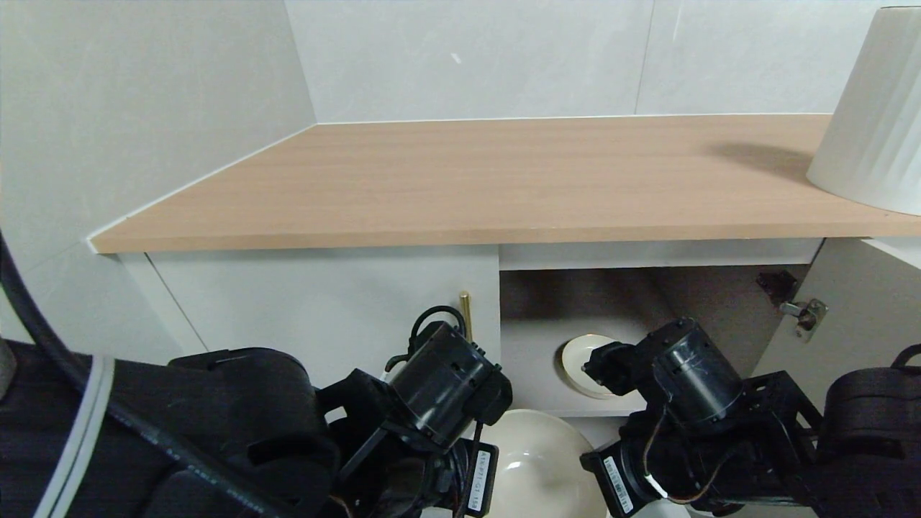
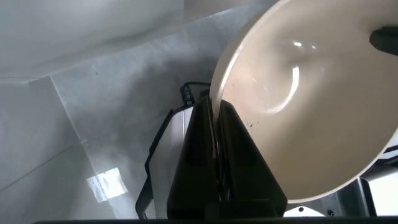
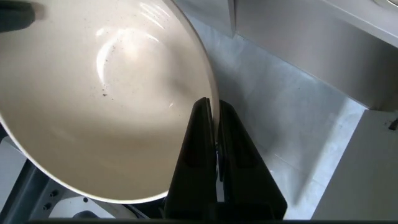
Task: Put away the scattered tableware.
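Pale tiled walls point(image 1: 468, 57) meet in a corner behind one long wooden countertop point(image 1: 504, 180), and one white pleated lampshade point(image 1: 874, 122) stands at its right end. Under the counter is a white cabinet with two doors. The left door point(image 1: 324, 309) is shut and carries one slim brass handle point(image 1: 465, 313). The right door point(image 1: 856, 316) is swung open, with one metal hinge point(image 1: 802, 313) showing on its inner face.

Two pieces of tableware can be counted. One small white plate point(image 1: 584, 360) with a thin darker rim lies flat on the cabinet shelf, near its front edge and just right of the shut door. One cream bowl point(image 1: 536, 460) is in the air in front of the cabinet, lower than the shelf, between the two arms.

The left gripper point(image 2: 216, 118) has its two black fingers closed down to a narrow slit with the rim of the bowl point(image 2: 311, 106) pinched between them. The right gripper point(image 3: 214, 115) grips the bowl point(image 3: 106, 106) the same way on the opposite side of the rim. A few dark specks dot the inside of the bowl. Grey marbled floor point(image 2: 93, 112) lies beneath it.
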You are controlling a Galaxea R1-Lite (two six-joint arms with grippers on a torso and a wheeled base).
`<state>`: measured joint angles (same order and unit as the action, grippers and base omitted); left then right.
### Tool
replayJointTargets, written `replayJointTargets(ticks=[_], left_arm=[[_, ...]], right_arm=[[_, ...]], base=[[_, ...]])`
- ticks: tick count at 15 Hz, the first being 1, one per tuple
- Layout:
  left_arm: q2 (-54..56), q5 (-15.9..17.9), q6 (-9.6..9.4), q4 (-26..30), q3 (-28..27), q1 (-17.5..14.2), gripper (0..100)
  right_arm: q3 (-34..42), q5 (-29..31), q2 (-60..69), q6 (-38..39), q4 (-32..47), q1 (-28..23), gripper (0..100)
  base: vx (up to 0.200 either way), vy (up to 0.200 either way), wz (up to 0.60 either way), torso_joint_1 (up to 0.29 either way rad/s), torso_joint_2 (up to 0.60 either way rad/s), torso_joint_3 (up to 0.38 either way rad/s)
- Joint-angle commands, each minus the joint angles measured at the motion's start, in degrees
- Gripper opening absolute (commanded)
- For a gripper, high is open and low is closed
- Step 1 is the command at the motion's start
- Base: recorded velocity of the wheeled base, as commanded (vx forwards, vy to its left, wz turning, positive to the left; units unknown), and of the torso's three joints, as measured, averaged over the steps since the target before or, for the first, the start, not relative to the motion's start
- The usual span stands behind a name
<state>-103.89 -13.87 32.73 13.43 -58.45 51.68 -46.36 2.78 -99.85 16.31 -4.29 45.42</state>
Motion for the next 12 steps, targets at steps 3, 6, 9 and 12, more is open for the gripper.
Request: replayJointTargets(ticks=[3,6,9,12], left_arm=[[0.79,-0.1,0.05,0.1,0.09,0.18,100],[1.94,-0.19,0.93,-0.07,-0.08,0.09,100],[8.61,-0.28,0.93,0.01,-0.17,-0.35,100],[14.77,-0.19,0.58,0.1,-0.17,-2.72,100]], right_arm=[[0.13,0.12,-0.08,-0.05,0.16,0.02,0],[0.31,0.12,0.01,-0.05,0.16,0.02,0],[1.27,3.37,0.19,0.92,-1.25,-1.21,0],[6.9,9.53,0.19,1.79,-14.17,-3.76,0]], base=[[0.0,0.0,0.0,0.0,0.0,0.0],[0.0,0.0,0.0,0.0,0.0,0.0],[0.0,0.0,0.0,0.0,0.0,0.0],[0.0,0.0,0.0,0.0,0.0,0.0]])
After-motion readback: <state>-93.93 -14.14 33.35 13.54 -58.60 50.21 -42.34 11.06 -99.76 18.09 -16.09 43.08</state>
